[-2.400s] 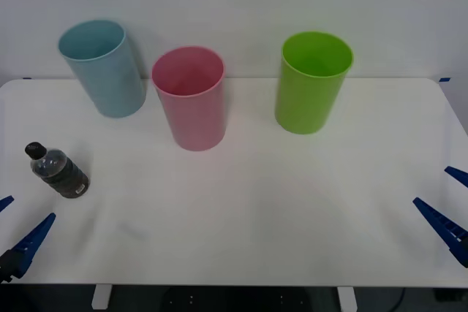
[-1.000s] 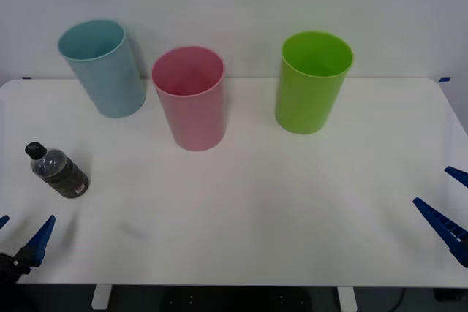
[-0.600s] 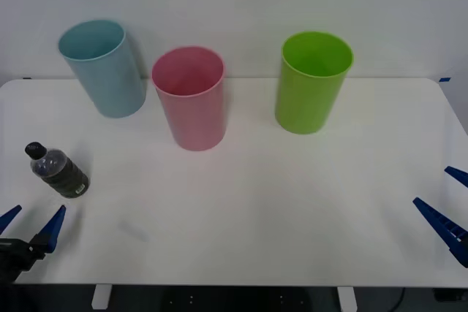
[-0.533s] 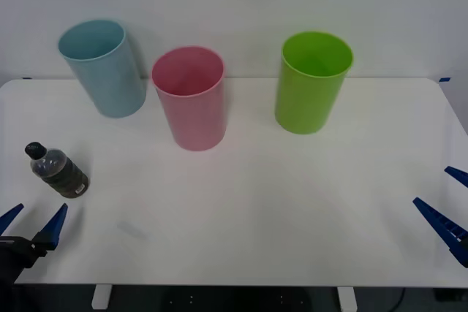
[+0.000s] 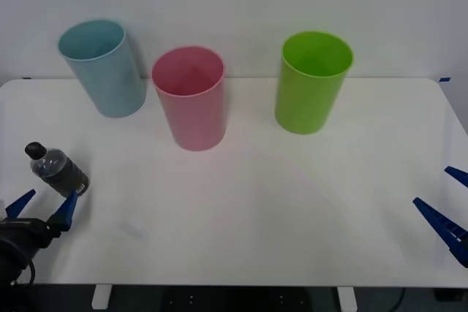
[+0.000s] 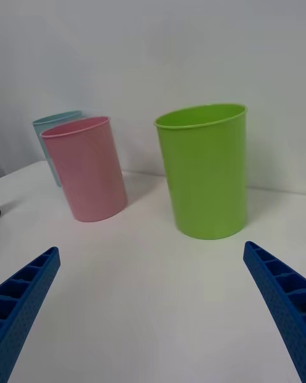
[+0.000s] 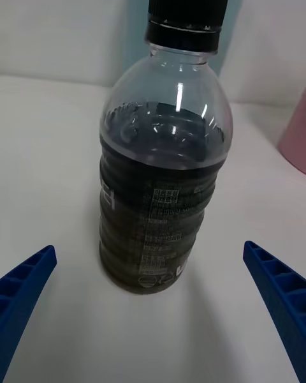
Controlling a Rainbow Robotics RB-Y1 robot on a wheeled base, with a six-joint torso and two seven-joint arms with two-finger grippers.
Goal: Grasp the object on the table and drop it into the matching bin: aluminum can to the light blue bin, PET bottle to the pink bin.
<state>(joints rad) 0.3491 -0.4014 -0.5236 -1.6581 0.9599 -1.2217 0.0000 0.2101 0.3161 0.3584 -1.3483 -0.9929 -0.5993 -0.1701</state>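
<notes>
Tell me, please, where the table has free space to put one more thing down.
The white table is bare between the pink bin and its near edge, and between the green bin and the open right end effector. The near left corner is crowded: the open left end effector is at the PET bottle.

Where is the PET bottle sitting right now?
In the front view the PET bottle stands upright near the table's left edge, in front of the light blue bin, with the open left gripper just short of it.
</notes>
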